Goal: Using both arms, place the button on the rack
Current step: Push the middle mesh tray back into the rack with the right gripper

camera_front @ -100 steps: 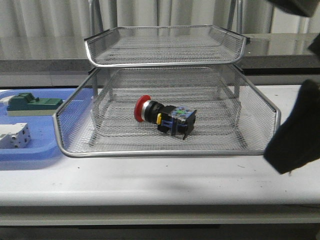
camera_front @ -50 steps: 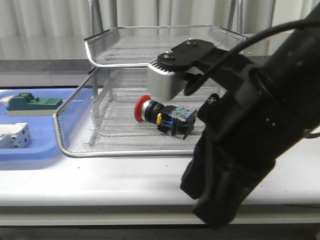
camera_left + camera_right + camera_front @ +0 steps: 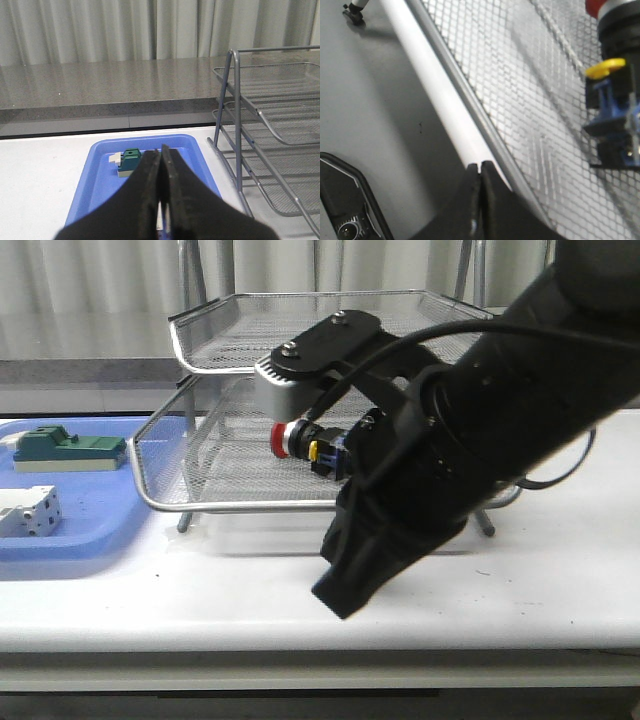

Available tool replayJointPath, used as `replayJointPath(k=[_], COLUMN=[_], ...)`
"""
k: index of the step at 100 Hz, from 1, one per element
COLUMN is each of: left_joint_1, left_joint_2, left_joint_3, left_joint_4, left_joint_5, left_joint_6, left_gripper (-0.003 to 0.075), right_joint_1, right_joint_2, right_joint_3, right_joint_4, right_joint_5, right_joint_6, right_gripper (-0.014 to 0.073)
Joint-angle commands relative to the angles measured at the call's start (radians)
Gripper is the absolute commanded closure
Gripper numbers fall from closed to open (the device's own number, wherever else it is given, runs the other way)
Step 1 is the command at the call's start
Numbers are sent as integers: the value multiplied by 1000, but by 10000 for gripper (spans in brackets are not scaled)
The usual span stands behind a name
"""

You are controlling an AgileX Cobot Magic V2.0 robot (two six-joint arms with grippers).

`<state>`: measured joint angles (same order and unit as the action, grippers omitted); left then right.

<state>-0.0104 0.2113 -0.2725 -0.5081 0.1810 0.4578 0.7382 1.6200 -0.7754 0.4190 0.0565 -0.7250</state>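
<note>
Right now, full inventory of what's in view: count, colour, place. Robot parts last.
button: 1, red cap, black body, yellow and blue details; lying on its side in the rack's wire tray, partly hidden by the right arm.
rack: 1, silver wire mesh with tube frame; centre of the table.
blue tray: 1, blue plastic; left of the rack.
green block: 1, green on a pale base; in the blue tray, far end.
white block: 1, white; in the blue tray, near end.
table: 1, white.
curtain: grey, behind.
left pincer: 1, black, shut, raised in front of the blue tray.
right pincer: 1, black, shut, at the rack's front rail.
</note>
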Motion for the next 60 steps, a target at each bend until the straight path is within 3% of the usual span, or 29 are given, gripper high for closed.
replayJointPath(k=[1, 33, 60], left_joint_1=[3, 3, 3], left_joint_2=[8, 8, 8], left_joint_3=[-28, -28, -28], left_joint_4=[-14, -14, -14], left_joint_5=[-74, -74, -74], left_joint_6=[-8, -8, -8], left_gripper=[741, 741, 741], right_joint_1=[-37, -152, -142], right_joint_2=[6, 101, 78], right_joint_3=[-83, -266, -290], right_joint_4=[-21, -31, 9], right_joint_5=[-84, -37, 87], right_joint_6=[-9, -9, -8], right_gripper=[652, 652, 652])
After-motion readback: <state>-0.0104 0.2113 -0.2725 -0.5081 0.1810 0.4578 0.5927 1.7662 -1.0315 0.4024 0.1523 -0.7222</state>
